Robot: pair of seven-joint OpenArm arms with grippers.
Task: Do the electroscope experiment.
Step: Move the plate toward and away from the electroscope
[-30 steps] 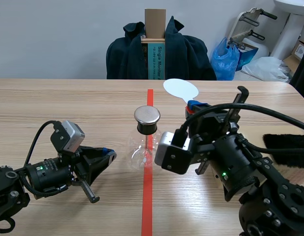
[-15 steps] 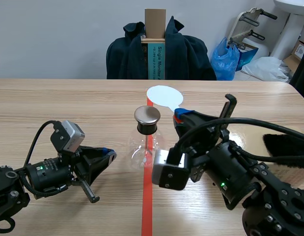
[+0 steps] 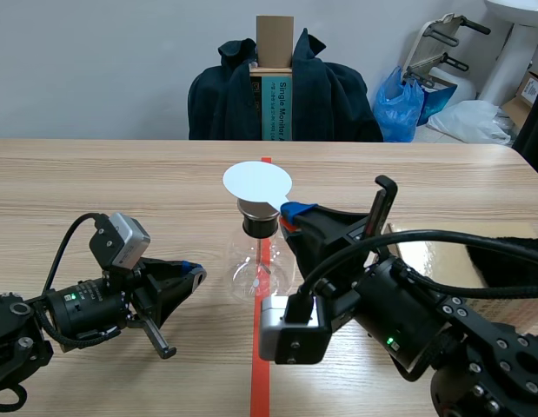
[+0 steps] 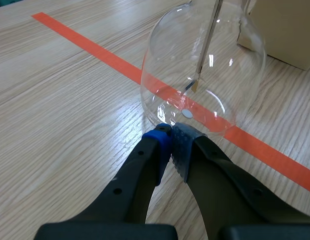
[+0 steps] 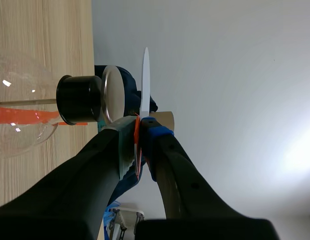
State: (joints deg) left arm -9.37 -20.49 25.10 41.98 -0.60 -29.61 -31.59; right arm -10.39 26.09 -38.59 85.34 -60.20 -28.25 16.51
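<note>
scene view: the flask (image 3: 260, 261) stands on the tape line (image 3: 260, 365) between the arms. the right gripper (image 3: 290, 211) holds a white disc (image 3: 257, 182) just over the flask's cap (image 3: 254, 208).
left wrist view: the left gripper (image 4: 171, 137) is clenched on nothing, with its tips just beside the flask.
right wrist view: the gripper grasps the disc, and the disc is near the cap but apart from it.

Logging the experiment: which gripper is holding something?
The right gripper, shut on the white disc it holds over the metal cap. The left gripper is shut on nothing, beside the flask.
</note>
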